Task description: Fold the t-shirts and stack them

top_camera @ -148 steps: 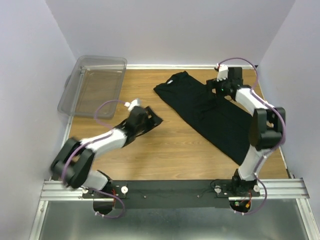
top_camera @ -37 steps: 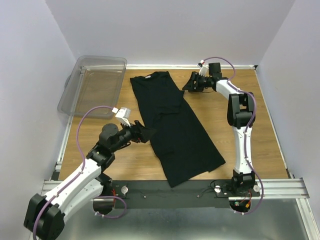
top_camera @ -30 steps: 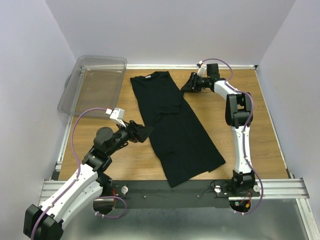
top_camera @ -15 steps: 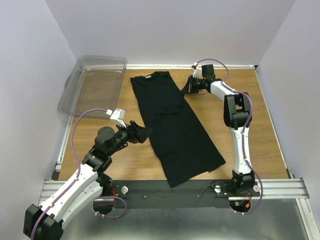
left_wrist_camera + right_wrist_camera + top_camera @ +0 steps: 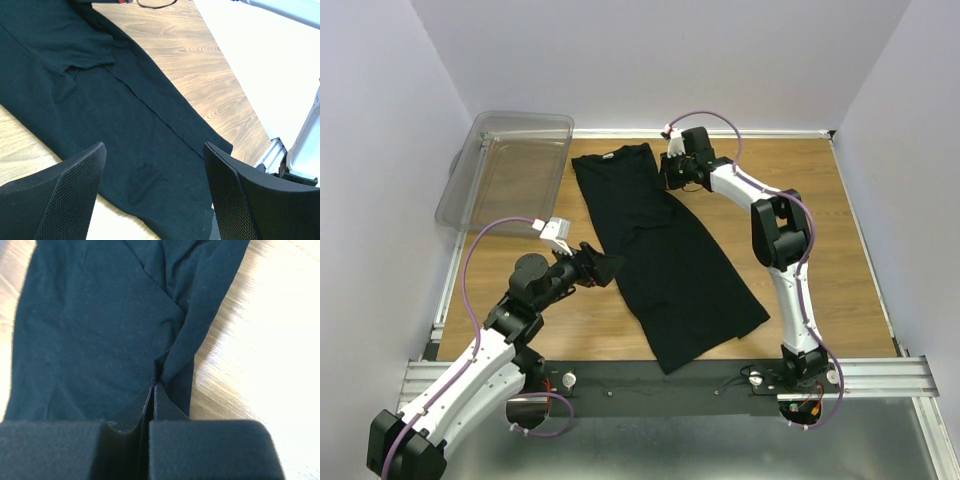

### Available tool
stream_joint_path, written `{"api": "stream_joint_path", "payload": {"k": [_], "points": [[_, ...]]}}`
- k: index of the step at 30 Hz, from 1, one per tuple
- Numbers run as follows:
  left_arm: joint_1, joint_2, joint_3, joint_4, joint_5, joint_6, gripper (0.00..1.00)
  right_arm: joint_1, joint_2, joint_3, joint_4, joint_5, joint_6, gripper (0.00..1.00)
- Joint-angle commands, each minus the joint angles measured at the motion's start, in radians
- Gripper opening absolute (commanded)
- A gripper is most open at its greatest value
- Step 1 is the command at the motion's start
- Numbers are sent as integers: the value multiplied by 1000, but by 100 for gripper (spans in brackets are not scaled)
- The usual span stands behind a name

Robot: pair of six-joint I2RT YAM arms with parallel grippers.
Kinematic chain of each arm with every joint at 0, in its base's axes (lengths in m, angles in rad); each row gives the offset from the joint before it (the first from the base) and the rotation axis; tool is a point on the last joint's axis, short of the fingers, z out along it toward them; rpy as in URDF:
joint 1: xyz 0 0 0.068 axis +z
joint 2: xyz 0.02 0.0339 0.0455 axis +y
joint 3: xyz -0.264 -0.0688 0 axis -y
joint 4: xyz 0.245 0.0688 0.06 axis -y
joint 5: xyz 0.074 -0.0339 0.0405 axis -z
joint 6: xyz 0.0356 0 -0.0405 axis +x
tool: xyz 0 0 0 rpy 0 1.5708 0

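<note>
One black t-shirt lies on the wooden table as a long strip, running from the far middle down to the near edge. My right gripper is at the shirt's far right edge. In the right wrist view its jaws are shut on a pinched ridge of the t-shirt, with the fabric bunched at the right gripper. My left gripper hovers open at the strip's left edge, about halfway along it. In the left wrist view the left gripper has only flat t-shirt showing between its fingers.
A clear plastic bin stands tilted at the far left corner, against the wall. Bare wood lies to the right of the shirt. Lavender walls close in the table on three sides, and the metal rail runs along the near edge.
My right gripper slid left along the far side and shut on the shirt's edge. The shirt's far end shifted slightly left. The left arm moved higher and stayed open.
</note>
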Motion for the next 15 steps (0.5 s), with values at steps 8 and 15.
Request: {"api": "stream_joint_path", "payload": {"k": [8,15], "points": [[-2,-37,27,-32,-33,21,86,-9,-23,-4,-6,299,-22,7],[-2,-48,27,-40,-35,23,86,-50,46,34,-6,286,-51,14]]}}
